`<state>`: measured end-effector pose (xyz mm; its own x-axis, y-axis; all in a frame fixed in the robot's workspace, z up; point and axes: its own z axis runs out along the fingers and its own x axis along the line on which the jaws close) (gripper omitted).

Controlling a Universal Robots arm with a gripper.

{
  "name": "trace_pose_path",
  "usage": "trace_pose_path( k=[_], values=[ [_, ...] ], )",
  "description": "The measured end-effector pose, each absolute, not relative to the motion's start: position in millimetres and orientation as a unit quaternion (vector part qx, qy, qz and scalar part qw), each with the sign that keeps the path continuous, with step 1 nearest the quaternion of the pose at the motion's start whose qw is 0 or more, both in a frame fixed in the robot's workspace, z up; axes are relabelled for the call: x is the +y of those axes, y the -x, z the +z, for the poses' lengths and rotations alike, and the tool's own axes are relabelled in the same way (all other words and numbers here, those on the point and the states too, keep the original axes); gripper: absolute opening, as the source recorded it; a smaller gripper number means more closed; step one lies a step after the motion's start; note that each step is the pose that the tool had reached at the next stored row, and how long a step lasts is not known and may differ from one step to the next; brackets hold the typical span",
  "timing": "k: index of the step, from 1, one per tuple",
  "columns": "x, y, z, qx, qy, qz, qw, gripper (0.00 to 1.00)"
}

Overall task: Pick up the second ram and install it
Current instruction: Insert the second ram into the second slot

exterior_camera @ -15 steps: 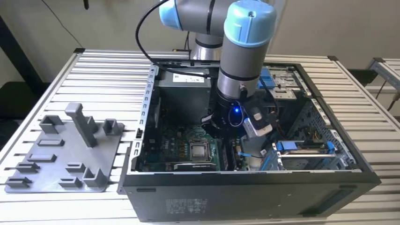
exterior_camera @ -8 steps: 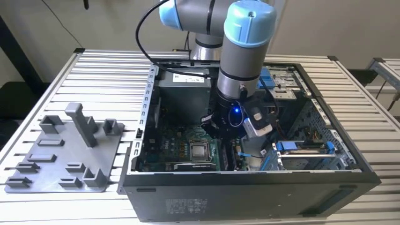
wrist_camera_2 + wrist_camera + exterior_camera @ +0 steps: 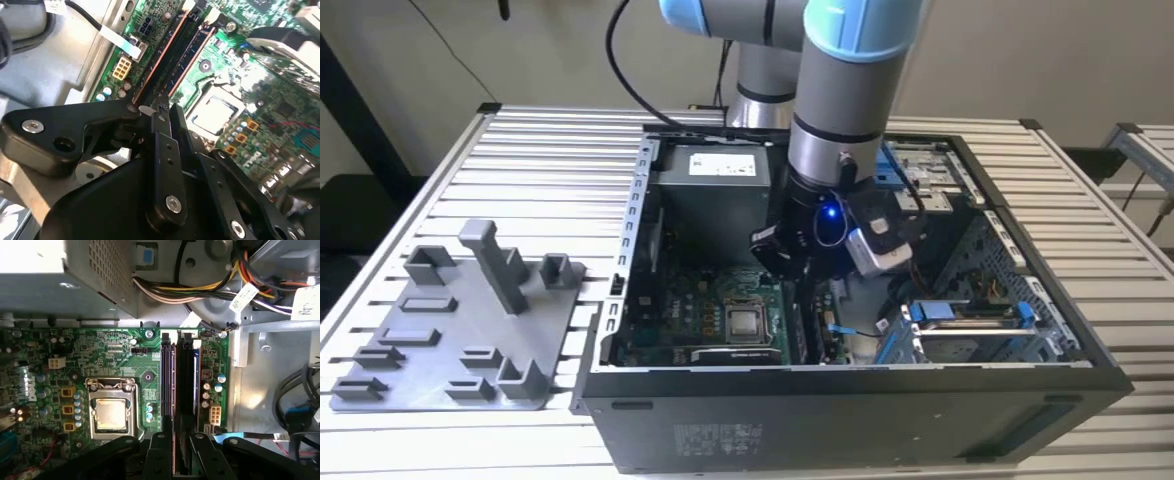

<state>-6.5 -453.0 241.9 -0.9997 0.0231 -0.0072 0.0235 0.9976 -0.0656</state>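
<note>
Hand (image 3: 809,272) is down inside the computer case (image 3: 854,400), fingers part open at the top edge of the memory stick (image 3: 185,385); I judge it not gripping yet. In both wrist views the stick stands on edge in the slot line on the circuit board (image 3: 125,350), between the finger pads (image 3: 156,131). I can't tell if it is fully seated.

Handling, as a judgement:
- light, stiff, thin
- fragile at the chips and contact edge
- hold by the long top edge or short ends, squarely, since a tilted push could bind in the slot

Containers, left to right across the slatted desk (image 3: 547,150) in the exterior view:
- Grey tray (image 3: 574,310) sits toward the desk's edge on the exterior view's left, carrying only its own upright posts, well apart from the hand.
- The case lies open-side up mid-desk and holds a grey power supply box (image 3: 714,190) at its far end.
- Next is the board with the processor socket (image 3: 111,412), beside the slots.
- A bundle of coloured wires (image 3: 200,290) runs above the board.
- A blue-trimmed drive bay (image 3: 967,315) sits at the case's end on the exterior view's right.
</note>
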Motion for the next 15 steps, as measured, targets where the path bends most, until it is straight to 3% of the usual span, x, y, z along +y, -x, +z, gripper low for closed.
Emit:
trace_pose_path(
  k=[9, 11, 15],
  values=[
    [-453.0, 6.5, 254.7, 0.999, -0.012, -0.033, 0.003, 0.22],
    [-453.0, 6.6, 254.8, 0.999, -0.012, -0.033, 0.003, 0.13],
    [-453.0, 6.7, 254.8, 0.999, -0.012, -0.033, 0.003, 0.11]
  ],
)
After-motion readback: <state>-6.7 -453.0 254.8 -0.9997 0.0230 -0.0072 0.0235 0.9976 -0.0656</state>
